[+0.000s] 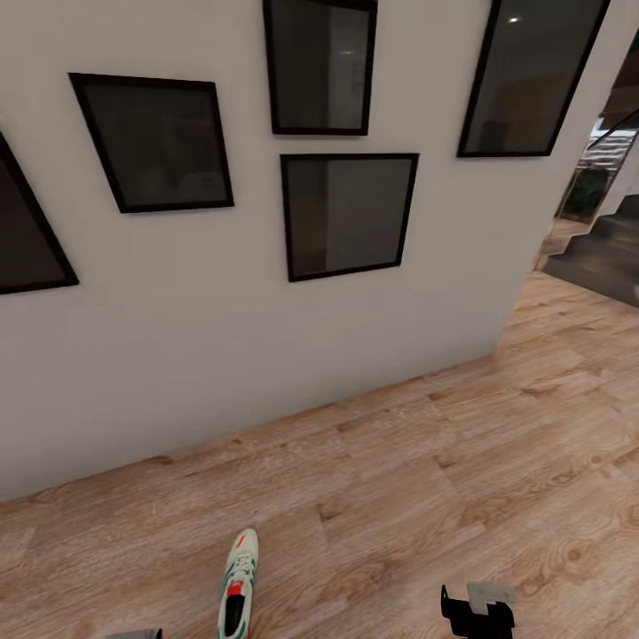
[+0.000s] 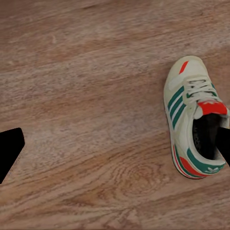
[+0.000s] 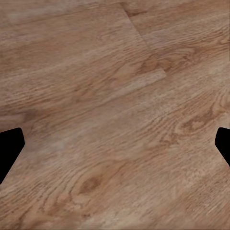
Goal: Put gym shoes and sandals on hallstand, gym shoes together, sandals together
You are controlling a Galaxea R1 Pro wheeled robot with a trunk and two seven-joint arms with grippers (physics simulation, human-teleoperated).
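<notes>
Left gripper (image 2: 115,143) spread wide, black fingertips (image 2: 9,151) far apart above light brown wood-plank floor (image 2: 86,76). White low sneaker with green stripes and red-orange heel (image 2: 194,117) flat on planks, partly hidden by one fingertip. Right gripper (image 3: 115,143) likewise wide apart over bare planks. Beyond, pale wall (image 1: 266,355) hung with black-framed dark panels (image 1: 348,213).

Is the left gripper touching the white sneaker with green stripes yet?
Cannot tell. In the left wrist view one dark fingertip overlaps the white green-striped sneaker's heel opening, but contact or height above it isn't plain.
</notes>
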